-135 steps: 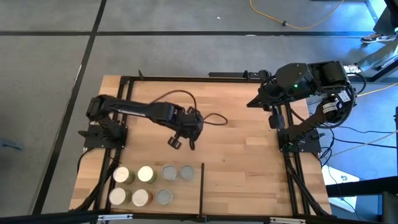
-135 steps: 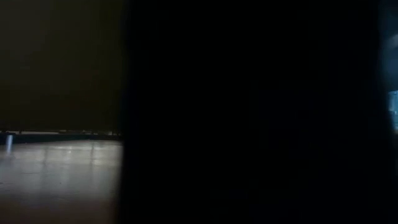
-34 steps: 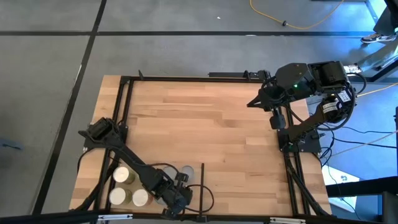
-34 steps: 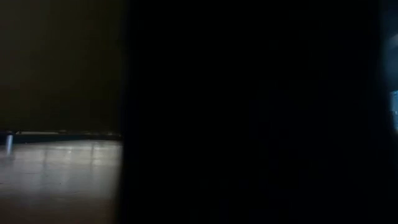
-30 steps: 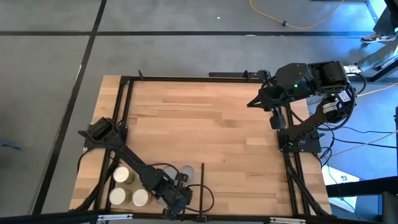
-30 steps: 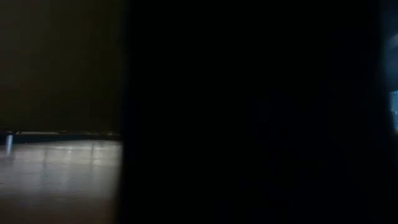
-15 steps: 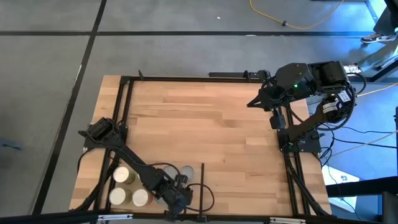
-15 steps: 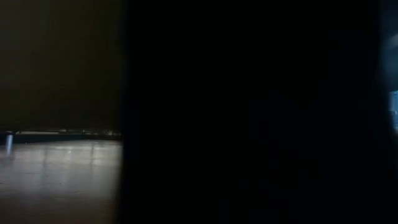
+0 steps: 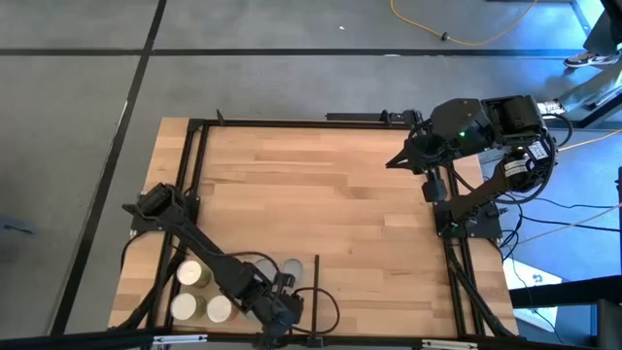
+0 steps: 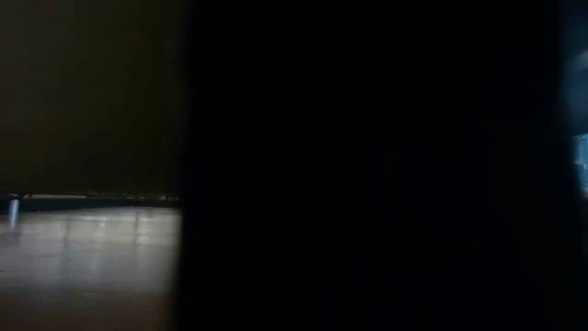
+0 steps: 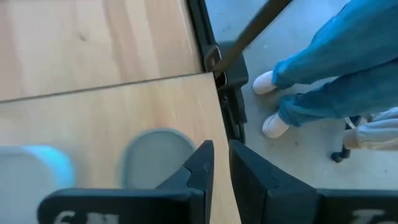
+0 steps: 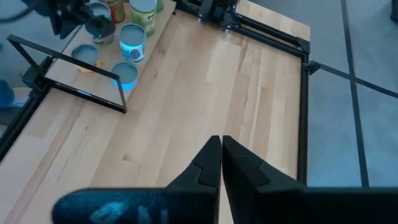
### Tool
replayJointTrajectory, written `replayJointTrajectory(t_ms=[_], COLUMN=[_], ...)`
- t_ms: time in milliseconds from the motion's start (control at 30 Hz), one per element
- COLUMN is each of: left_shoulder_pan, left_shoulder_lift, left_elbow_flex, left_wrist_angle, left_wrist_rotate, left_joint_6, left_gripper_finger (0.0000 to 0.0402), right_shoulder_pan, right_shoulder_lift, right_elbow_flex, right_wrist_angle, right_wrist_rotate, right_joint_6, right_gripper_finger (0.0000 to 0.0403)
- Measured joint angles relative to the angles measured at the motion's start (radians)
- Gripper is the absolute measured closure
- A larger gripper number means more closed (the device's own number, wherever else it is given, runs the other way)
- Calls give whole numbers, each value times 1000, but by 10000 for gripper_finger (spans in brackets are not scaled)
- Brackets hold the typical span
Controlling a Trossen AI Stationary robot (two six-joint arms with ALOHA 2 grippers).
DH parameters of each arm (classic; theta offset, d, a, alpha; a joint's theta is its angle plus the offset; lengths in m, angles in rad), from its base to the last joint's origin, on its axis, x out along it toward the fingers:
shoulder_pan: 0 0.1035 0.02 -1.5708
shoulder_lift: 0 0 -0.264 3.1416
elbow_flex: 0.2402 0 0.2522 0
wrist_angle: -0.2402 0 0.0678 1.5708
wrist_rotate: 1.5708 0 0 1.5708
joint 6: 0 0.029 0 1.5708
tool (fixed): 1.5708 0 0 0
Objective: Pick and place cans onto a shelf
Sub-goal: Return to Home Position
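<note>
White-topped cans (image 9: 190,273) stand on pale wood shelf (image 9: 321,194) with black rails.

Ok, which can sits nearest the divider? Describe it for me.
At the wooden table's bottom edge in the high view stands a thin black divider strip. The can beside it, by the left gripper, has a dull grey top; those furthest left are white.

The left end effector (image 9: 282,313) has swung down among the cans (image 9: 202,290).

Dark left arm extends low to the near edge, left gripper (image 11: 221,163) fingers nearly together. Right gripper (image 12: 220,149) closed, arm folded at far right.
</note>
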Motion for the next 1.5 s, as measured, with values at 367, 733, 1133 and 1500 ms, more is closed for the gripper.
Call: replayJointTrajectory(t_ms=[367,733,1133,1500], left_shoulder_pan=[25,36,28,19], left_shoulder_lift=[-7,-136,-439,-891], left_elbow_flex=[475,649,642,394], left_wrist_angle=[-425,-745,-890,-891], left_wrist_rotate=[-256,-530,-587,-572], left_joint_6=[38,78,179,171], left_gripper_finger=[365,400,401,401], right_shoulder_pan=[21,103,123,122], right_shoulder_lift=[-65,-154,-229,-282], right_elbow_flex=[0,0,0,0], right_wrist_angle=[0,-1,-1,0], right_wrist_rotate=[-53,-52,14,88], right_joint_6=[28,118,168,290], right_gripper_finger=[393,398,397,397])
